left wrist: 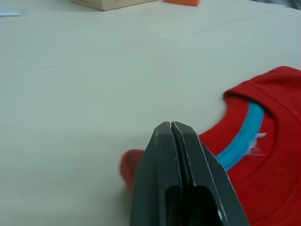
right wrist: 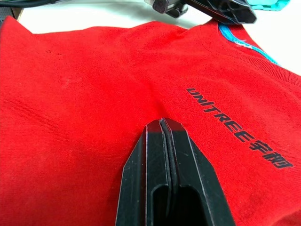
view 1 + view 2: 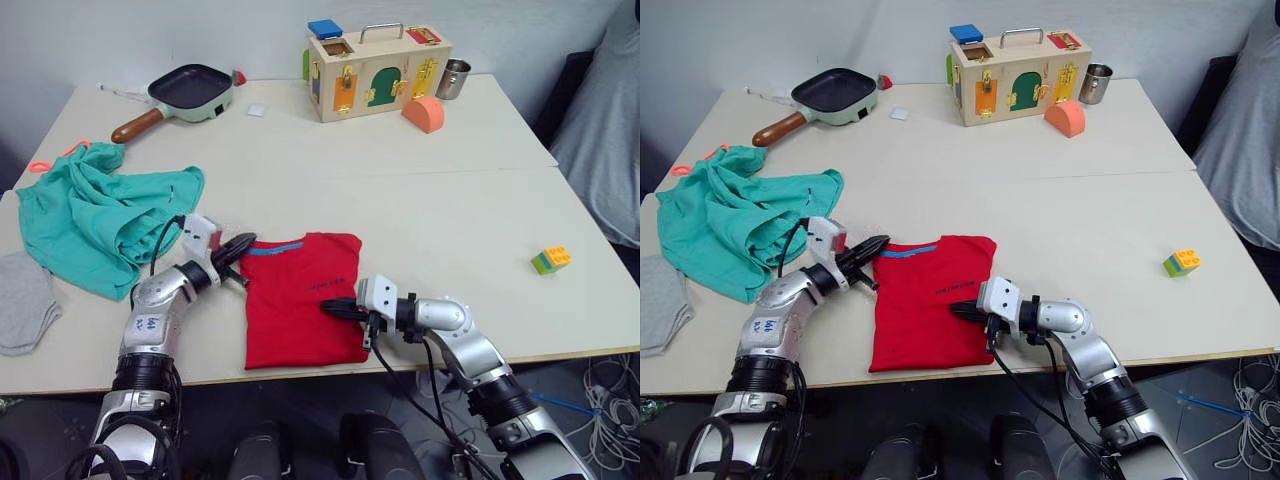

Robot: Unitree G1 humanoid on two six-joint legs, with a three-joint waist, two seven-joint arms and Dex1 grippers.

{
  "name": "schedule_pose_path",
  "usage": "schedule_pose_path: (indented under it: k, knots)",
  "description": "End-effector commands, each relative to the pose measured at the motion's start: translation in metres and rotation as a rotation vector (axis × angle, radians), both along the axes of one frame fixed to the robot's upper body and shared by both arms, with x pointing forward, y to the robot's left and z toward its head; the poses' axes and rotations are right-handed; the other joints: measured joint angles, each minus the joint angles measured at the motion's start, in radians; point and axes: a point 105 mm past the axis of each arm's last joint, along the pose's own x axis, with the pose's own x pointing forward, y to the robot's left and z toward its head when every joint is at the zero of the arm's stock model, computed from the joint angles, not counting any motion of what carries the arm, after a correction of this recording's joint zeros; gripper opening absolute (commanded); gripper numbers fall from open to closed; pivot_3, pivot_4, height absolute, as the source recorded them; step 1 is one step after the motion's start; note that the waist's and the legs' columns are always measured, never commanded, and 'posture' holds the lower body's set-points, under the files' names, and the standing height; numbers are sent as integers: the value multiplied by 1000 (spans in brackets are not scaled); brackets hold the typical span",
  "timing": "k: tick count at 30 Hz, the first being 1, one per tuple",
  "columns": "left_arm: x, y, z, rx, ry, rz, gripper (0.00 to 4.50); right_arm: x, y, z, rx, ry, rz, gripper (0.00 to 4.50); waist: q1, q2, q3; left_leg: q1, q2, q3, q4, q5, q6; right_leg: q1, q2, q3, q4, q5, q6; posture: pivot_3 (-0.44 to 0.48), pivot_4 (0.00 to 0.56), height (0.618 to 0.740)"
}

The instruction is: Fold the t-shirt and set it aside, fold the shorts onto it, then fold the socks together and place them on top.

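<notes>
right gripper (image 3: 335,307) pinched empty, lower centre | left gripper (image 3: 243,244) likewise empty at collar | we judge t-shirt (image 3: 300,300) limp, light: pinch its edges

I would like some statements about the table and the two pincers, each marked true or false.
1. The t-shirt lies folded into a rectangle. True.
2. The shorts are folded on top of the t-shirt. False: they lie crumpled to its left, apart from it.
3. Both the left pincer and the right pincer are shut. True.
4. The frying pan holds the yellow and green toy block. False: the block sits on the table near its right edge.
</notes>
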Motion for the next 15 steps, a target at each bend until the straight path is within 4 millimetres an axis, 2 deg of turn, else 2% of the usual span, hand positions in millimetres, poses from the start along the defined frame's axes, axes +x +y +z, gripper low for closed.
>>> schedule_pose_path:
  k: [1, 4, 6, 10, 15]
  knots:
    - [-18, 3, 35, -65, -134, -95, 42, 4, -2, 19, 60, 5, -4, 0, 0, 0, 0, 0, 0, 0, 0, 0, 0, 0, 0, 0, 0, 0, 0, 0, 150, 740]
    - [-45, -13, 46, -72, -154, -281, 42, 4, 9, 46, 131, 11, 27, 0, -3, 0, 0, -1, 0, 0, 0, 0, 0, 0, 0, 0, 0, 0, 0, 0, 150, 740]
    - [-59, -24, 40, -16, -124, -372, 42, 7, 15, 53, 138, 17, 26, 0, -4, 0, 0, -1, 0, 0, 0, 0, -1, -1, 0, 0, 0, 0, 0, 0, 150, 740]
    - [-78, -46, 16, 110, -41, -474, 42, 18, 22, 47, 65, -15, -4, 0, 0, 0, 0, 0, 0, 0, -1, 0, -1, 0, 0, 0, 0, 0, 0, 0, 150, 740]
    - [-77, -49, -14, 133, 66, -413, 42, 37, 17, 23, -11, 14, -63, 0, -1, 0, 0, -1, 0, 0, -1, 0, 0, -1, 0, 0, -1, 0, 0, 0, 150, 740]
